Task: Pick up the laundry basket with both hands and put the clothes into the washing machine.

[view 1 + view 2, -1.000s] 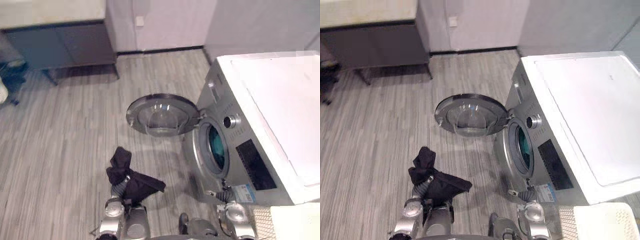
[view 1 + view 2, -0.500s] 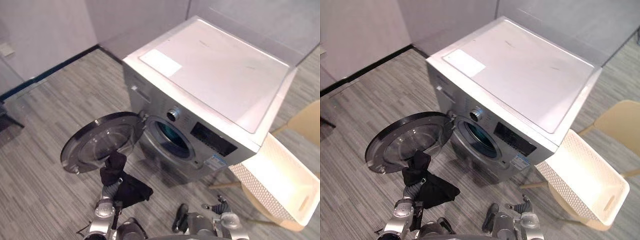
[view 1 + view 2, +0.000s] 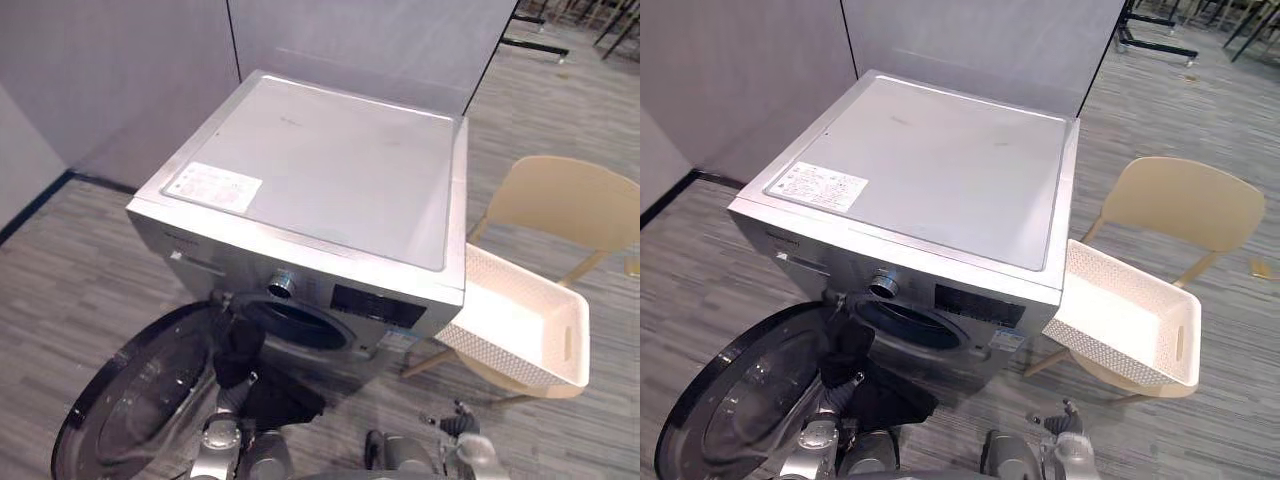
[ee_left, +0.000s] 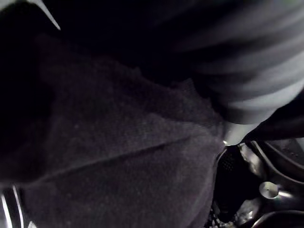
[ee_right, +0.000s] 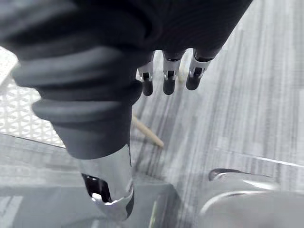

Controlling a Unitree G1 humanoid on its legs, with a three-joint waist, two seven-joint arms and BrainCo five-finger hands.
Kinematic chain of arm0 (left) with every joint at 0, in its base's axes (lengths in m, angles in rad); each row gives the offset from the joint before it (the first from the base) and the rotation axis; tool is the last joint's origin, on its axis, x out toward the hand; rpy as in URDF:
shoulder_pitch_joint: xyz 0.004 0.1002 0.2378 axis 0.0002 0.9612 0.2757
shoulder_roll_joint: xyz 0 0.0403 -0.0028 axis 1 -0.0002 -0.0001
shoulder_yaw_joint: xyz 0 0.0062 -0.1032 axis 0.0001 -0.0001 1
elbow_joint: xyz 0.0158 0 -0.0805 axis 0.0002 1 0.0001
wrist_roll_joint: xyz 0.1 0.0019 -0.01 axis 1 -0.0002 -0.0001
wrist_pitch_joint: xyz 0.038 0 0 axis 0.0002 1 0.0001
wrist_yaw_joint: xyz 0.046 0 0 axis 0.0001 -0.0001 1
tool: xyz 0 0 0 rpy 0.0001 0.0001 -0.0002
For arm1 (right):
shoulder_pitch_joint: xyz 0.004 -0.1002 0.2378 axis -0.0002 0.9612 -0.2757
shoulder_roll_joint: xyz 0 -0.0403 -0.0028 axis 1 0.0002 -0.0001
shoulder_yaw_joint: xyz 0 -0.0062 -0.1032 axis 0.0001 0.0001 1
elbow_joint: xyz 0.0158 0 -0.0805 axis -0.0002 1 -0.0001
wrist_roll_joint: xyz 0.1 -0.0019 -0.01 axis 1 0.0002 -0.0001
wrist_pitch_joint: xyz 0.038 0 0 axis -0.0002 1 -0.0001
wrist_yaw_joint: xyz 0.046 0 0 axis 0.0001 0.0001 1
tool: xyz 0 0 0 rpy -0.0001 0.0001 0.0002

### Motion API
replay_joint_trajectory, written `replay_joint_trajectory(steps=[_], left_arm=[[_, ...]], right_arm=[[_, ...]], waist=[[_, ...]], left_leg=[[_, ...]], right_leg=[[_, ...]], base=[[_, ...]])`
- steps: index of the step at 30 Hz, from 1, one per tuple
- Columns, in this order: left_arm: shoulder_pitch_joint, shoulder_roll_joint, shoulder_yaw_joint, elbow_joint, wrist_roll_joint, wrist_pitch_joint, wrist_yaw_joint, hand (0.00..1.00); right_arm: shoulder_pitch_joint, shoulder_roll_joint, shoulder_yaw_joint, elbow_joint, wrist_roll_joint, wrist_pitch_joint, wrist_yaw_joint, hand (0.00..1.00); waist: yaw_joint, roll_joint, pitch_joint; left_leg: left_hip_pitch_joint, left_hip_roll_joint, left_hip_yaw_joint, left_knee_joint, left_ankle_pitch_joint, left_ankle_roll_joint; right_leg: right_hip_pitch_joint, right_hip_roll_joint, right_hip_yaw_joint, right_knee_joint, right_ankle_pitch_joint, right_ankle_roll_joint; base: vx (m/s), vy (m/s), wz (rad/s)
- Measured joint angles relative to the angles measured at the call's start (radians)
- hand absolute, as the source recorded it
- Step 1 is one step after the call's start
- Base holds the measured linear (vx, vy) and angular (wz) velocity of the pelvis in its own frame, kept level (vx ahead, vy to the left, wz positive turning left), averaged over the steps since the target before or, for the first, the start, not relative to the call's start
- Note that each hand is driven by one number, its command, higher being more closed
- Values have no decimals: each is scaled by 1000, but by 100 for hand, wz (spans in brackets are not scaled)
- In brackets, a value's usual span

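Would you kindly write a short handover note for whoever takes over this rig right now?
Left hand: under the dark garment, raised close to the drum opening.
Right hand: low, fingers straight, holding nothing.
The washing machine has its door open; the white basket sits on the chair beside it, looking empty.
Done: garment at the drum. Left: push it inside and let go.

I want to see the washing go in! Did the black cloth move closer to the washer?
Yes. The black cloth is now right beside the washing machine's drum opening; earlier it hung farther from it.

Left hand (image 4: 251,80) mostly under black garment (image 4: 118,156)
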Motion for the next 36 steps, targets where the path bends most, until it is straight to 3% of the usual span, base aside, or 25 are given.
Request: replay_joint_trajectory(steps=[2, 5, 6, 8, 12, 17, 21, 25, 29, 36], left_arm=[[-26, 6, -10, -51, 0, 0, 5, 100], [-96, 7, -41, -122, -2, -2, 23, 100], [-147, 8, -55, -133, -12, -5, 36, 100], [-221, 0, -59, -136, -34, -5, 57, 100], [-280, -1, -80, -180, -52, -4, 89, 100], [-419, 3, -77, -261, -67, -1, 134, 100], [-486, 3, -83, -354, -68, -1, 176, 100], [-564, 8, -107, -404, -67, 16, 226, 100], [-734, 48, -164, -455, -59, 41, 301, 100], [-983, 141, -255, -556, 111, 61, 441, 100]], right_arm=[[-24, -1, 0, -12, 1, 0, -6, 0], [-71, -7, 1, -44, 17, 0, -21, 0], [-95, -6, 15, -67, 29, 0, -28, 0], [-134, -3, 29, -112, 53, -1, -45, 0], [-191, -3, 29, -170, 80, -1, -78, 0], [-299, -24, 8, -301, 104, -5, -131, 0], [-315, -25, -2, -420, 141, -44, -169, 0], [-315, -23, -18, -492, 150, -76, -175, 0], [-315, -28, -21, -540, 160, -98, -191, 0], [-314, -24, -20, -553, 179, -133, -192, 0]], waist=[[0, -16, 37], [-2, 8, 91], [0, 12, 128], [-3, 15, 166], [0, 10, 202], [-2, 10, 240], [-5, 9, 247], [-6, 0, 251], [-12, -26, 258], [-37, -45, 263]], left_leg=[[-64, 0, 17, 120, -26, 15], [-196, 3, 17, 260, -99, 39], [-268, -2, 15, 337, -129, 59], [-378, -7, -2, 456, -174, 58], [-559, 10, -17, 595, -195, 68], [-898, 54, -68, 806, -201, 63], [-1090, 73, -122, 961, -228, 54], [-1205, 70, -177, 1064, -241, 44], [-1281, 49, -205, 1116, -238, 35], [-1312, 39, -224, 1120, -227, 24]], right_leg=[[-72, -21, 19, 102, -15, 24], [-220, -43, 29, 257, -55, 44], [-293, -69, 34, 340, -102, 53], [-405, -93, 46, 472, -151, 52], [-592, -92, 71, 624, -187, 52], [-927, -72, 91, 835, -202, 41], [-1107, -55, 97, 992, -238, 35], [-1201, -56, 91, 1108, -273, 27], [-1270, -60, 89, 1186, -303, 17], [-1297, -64, 68, 1203, -311, -3]], base=[[-68, 152, -35], [-207, 100, -7], [-230, 45, 15], [-244, 28, 18], [-213, -5, 3], [-154, -39, -7], [-62, -80, -5], [-9, -93, 8], [1, -79, 16], [26, -42, 3]])
